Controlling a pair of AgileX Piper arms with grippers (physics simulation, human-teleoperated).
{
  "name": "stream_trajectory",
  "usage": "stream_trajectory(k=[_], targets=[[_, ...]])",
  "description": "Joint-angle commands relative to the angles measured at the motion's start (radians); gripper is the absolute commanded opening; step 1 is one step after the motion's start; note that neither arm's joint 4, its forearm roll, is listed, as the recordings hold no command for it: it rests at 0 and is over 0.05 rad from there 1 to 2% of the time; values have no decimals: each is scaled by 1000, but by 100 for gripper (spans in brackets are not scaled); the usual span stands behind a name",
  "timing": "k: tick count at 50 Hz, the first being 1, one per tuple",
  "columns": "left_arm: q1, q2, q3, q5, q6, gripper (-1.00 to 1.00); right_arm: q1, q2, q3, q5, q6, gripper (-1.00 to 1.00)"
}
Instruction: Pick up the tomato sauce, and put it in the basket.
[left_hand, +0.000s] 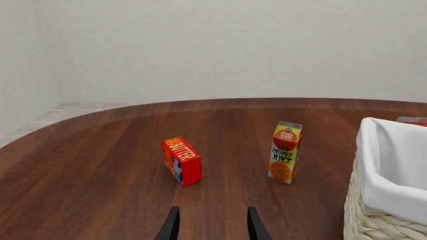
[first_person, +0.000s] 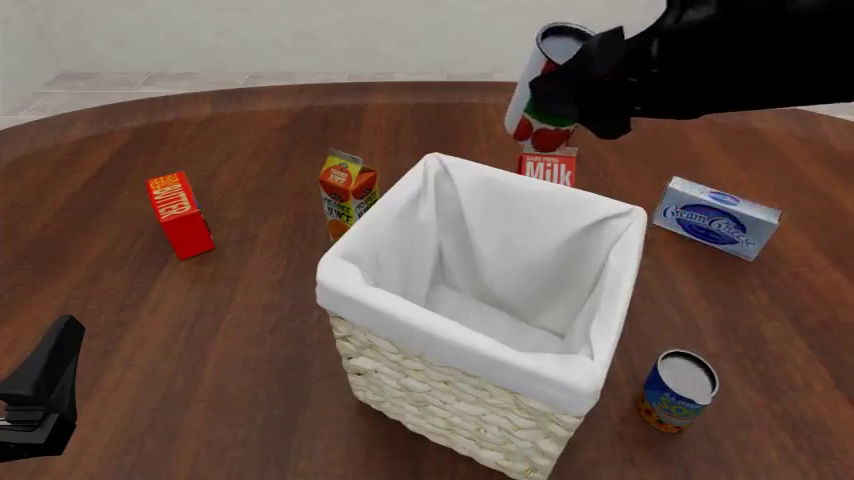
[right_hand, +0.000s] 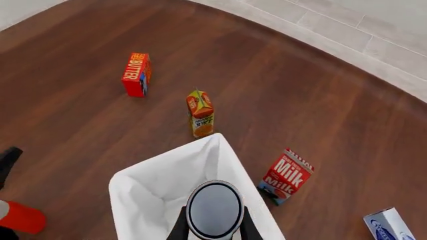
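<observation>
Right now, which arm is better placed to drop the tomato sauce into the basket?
Right: its gripper holds the tomato sauce above the basket. The left gripper sits low, open and empty.

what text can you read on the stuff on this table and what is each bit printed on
"BUTTER": red butter box.
"ORANGE JUICE": tall orange and yellow carton.
"Milk": red carton behind the lined wicker basket.
"Cream Cheese": pale blue box, only just legible.
Tomato sauce can in the right gripper: label unreadable.
Blue and yellow can: print too blurred.
</observation>
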Motion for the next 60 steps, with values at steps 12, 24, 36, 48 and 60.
stream_trajectory(k=[12, 24, 36, 48, 60], targets=[[0, 0, 0, 0, 0, 100, 57, 79, -7, -36, 41, -100], [0, 0, 0, 0, 0, 100, 60, 100, 18, -25, 81, -100], [0, 0, 0, 0, 0, 100, 57, 124, 16, 15, 113, -100], [0, 0, 0, 0, 0, 100, 69, 156, 12, 47, 125, -100], [0, 0, 0, 0, 0, 100, 78, 183, 15, 72, 136, -100]])
